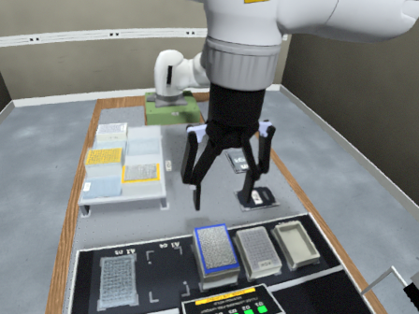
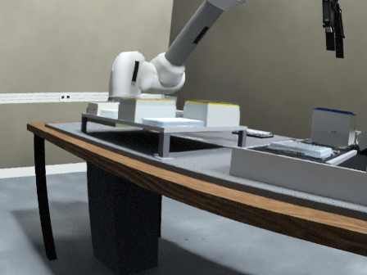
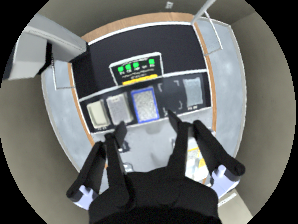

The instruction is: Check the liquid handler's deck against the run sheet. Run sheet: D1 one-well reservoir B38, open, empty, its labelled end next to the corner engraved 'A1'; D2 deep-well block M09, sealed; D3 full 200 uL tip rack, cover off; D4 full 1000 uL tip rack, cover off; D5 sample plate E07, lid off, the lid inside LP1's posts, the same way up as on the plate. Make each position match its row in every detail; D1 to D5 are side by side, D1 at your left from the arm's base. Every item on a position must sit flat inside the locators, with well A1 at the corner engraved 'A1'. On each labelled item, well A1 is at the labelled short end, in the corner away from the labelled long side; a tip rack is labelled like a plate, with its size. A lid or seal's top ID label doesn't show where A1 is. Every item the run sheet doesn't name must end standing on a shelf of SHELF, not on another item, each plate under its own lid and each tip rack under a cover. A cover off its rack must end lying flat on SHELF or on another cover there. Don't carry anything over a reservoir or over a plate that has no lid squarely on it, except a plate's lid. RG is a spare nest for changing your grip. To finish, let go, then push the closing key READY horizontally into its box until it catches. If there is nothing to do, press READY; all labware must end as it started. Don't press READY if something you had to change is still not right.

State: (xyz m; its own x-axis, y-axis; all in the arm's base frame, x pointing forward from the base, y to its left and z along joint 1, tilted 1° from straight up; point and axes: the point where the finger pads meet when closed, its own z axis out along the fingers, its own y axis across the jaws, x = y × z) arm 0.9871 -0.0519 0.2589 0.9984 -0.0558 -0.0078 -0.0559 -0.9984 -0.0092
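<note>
My gripper (image 1: 223, 204) (image 2: 335, 52) (image 3: 146, 121) is open and empty, high above the table before the deck. On the deck, an open reservoir (image 1: 296, 245) (image 3: 98, 114) stands at D1, a pale block (image 1: 258, 252) (image 3: 119, 109) at D2, and a blue-rimmed tip rack (image 1: 216, 248) (image 2: 333, 127) (image 3: 145, 105) without cover at D3. D4 (image 1: 167, 273) (image 3: 170, 96) holds nothing. A clear plate (image 1: 118, 282) (image 2: 301, 149) (image 3: 193, 92) lies at D5. SHELF (image 1: 124, 197) (image 2: 205, 129) carries two yellow-rimmed tip racks (image 1: 104, 156) (image 1: 140, 173), low clear items and a white item (image 1: 112, 131). Small labels are unreadable.
Two dark nests (image 1: 257, 198) (image 1: 238, 160) lie between deck and arm base; the farther one shows something glossy. A panel (image 1: 234, 301) (image 3: 137, 70) with green lights stands behind the deck positions. The tall tip rack rises above its neighbours.
</note>
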